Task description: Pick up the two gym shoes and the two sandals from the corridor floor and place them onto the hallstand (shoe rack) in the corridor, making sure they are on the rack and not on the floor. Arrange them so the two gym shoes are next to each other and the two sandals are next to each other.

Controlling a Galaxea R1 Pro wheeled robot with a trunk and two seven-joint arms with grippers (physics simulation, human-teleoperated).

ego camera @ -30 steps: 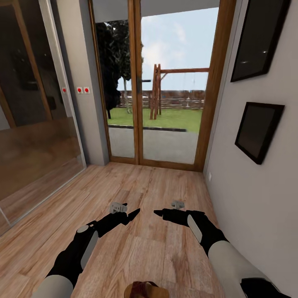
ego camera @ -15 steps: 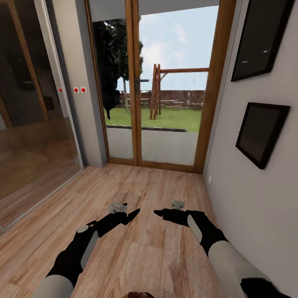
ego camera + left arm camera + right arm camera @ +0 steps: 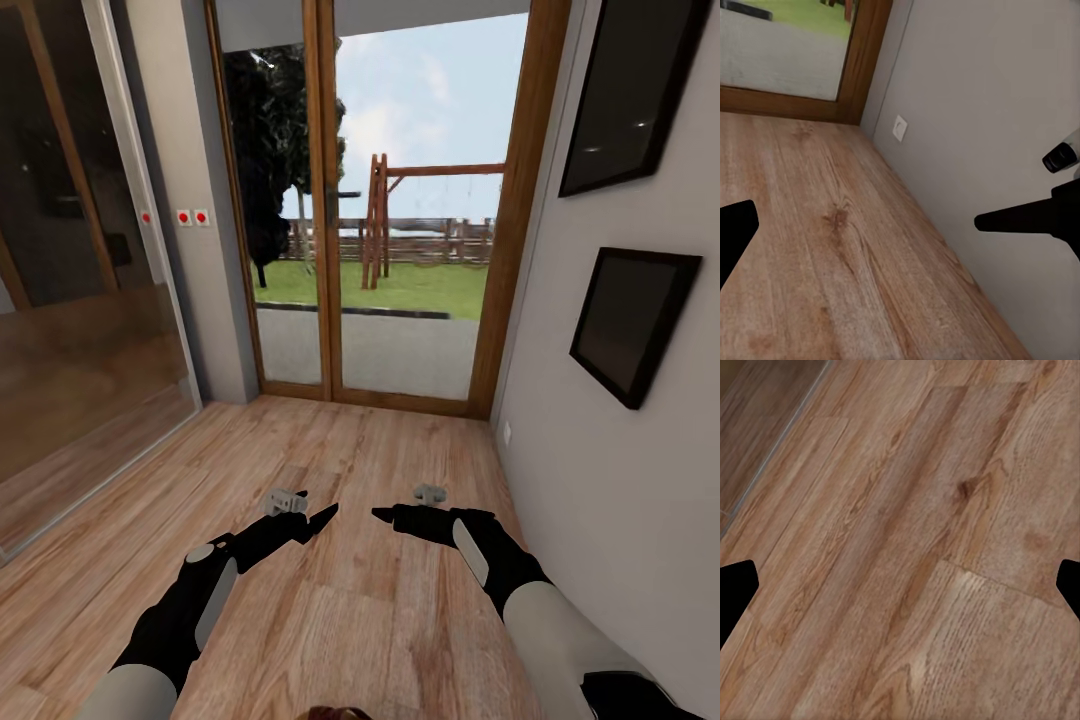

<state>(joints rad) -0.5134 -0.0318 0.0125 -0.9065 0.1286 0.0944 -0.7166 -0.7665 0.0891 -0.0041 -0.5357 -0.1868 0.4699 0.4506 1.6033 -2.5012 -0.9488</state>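
Both arms are out low over the wood floor (image 3: 350,610), left gripper (image 3: 325,517) and right gripper (image 3: 385,515) pointing at each other with a small gap. Glass door (image 3: 390,200) straight ahead, swing set outside. Two dark frames (image 3: 625,315) on the right wall, sliding glass panel (image 3: 80,280) on the left. A bit of brown sandal (image 3: 335,713) pokes in at the bottom edge.

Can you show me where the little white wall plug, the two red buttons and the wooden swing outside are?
Small white wall socket (image 3: 899,128), left wrist view: centre of its plate.
Two red round buttons (image 3: 192,217), head view: between the pair.
Brown wooden swing frame (image 3: 378,222), head view: its left post.
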